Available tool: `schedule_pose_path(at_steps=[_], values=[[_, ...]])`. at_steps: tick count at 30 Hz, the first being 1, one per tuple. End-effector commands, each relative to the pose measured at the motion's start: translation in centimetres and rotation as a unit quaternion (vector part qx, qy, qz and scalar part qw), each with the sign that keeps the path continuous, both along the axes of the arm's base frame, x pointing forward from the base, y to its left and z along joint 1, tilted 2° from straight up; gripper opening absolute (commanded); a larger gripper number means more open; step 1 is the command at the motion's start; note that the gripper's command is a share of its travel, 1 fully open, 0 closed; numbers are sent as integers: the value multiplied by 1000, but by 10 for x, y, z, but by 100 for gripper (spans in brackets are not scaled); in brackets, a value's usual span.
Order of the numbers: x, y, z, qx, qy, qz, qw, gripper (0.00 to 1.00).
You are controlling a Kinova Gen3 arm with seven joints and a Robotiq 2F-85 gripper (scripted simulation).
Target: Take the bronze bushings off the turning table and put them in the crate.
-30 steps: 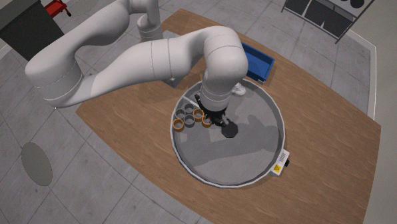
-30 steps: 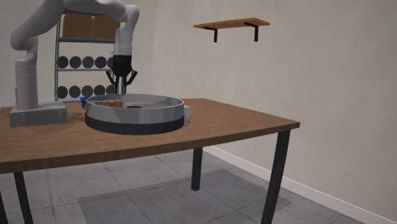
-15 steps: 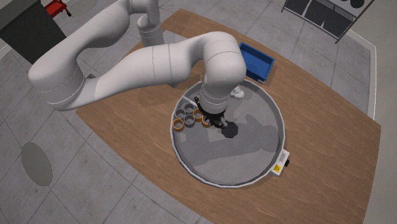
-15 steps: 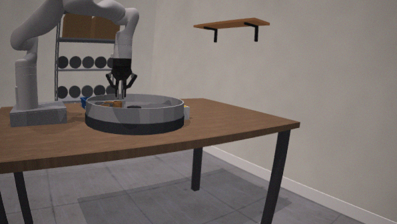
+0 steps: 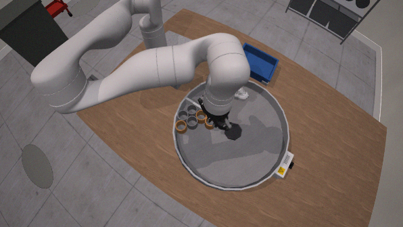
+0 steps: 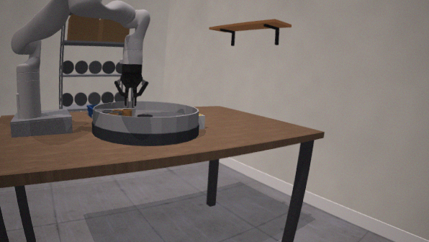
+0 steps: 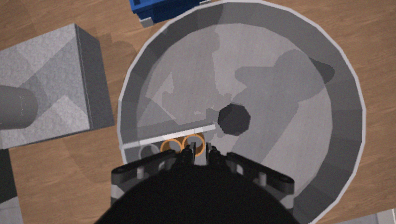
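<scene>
Along the wooden desk's [image 5: 324, 135] [image 6: 252, 126] [image 7: 65, 175] far edge, the blue crate [image 5: 260, 64] [image 6: 91, 111] [image 7: 167, 11] shows us no bushings; three bronze bushings [image 5: 180, 131] [image 6: 127, 112] [image 7: 193, 135] remain, our gripper [image 5: 226, 125] [image 6: 130, 105] [image 7: 200, 148] slightly spread, pinching nothing!

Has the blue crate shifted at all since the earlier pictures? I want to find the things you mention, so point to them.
No. The blue crate [image 5: 260, 63] [image 6: 90, 111] [image 7: 165, 11] sits at the same spot beside the round turning table's rim [image 5: 288, 135] [image 6: 145, 116] [image 7: 364, 117] in the top view.
</scene>
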State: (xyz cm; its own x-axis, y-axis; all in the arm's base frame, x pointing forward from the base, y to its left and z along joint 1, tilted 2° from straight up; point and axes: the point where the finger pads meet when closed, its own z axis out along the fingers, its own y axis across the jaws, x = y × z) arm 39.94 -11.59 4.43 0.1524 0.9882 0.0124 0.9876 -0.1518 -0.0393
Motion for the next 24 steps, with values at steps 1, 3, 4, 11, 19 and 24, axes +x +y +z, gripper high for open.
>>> schedule_pose_path(at_steps=[1, 3, 4, 11, 19, 24], values=[[1, 2, -2, 0, -2, -3, 1000, 18], [1, 2, -2, 0, -2, -3, 1000, 18], [1, 2, -2, 0, -2, -3, 1000, 18], [1, 2, -2, 0, -2, -3, 1000, 18], [1, 2, -2, 0, -2, -3, 1000, 18], [1, 1, -1, 0, -1, -1, 1000, 18]])
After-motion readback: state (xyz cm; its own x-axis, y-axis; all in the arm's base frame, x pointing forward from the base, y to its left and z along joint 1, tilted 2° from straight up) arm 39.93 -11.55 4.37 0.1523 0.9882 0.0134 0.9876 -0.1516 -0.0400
